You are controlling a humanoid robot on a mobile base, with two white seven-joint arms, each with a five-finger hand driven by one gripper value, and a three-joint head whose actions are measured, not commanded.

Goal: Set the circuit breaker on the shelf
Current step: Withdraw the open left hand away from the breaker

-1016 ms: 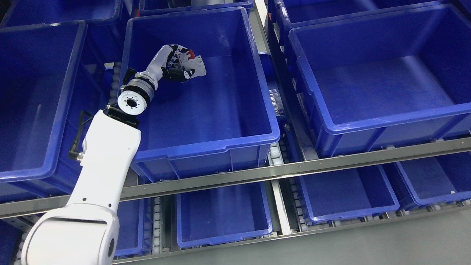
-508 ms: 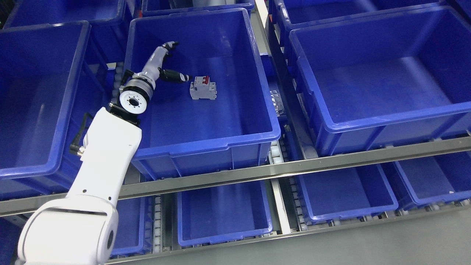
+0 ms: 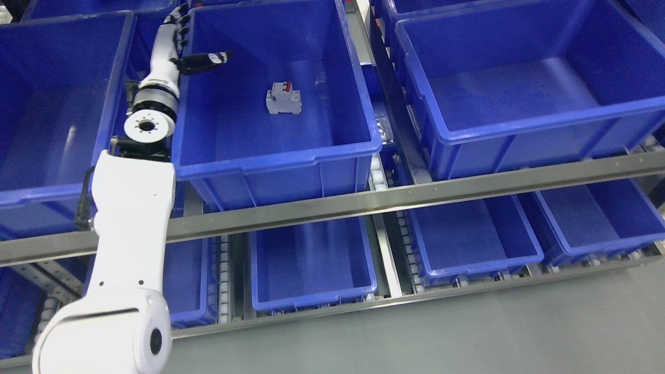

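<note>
Resting on the blue bin's [image 3: 270, 156] floor, the circuit breaker [image 3: 283, 99] seems delivered; left hand [image 3: 179, 44], fingers spread, holds nothing near its back-left corner.

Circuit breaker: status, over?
Left hand open, over the bin's left rim. Circuit breaker on the floor of the blue bin, ungripped. Right arm unseen. Nothing obstructing.

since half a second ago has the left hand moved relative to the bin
Yes. The left hand has pulled back from the breaker to the bin's left wall.
</note>
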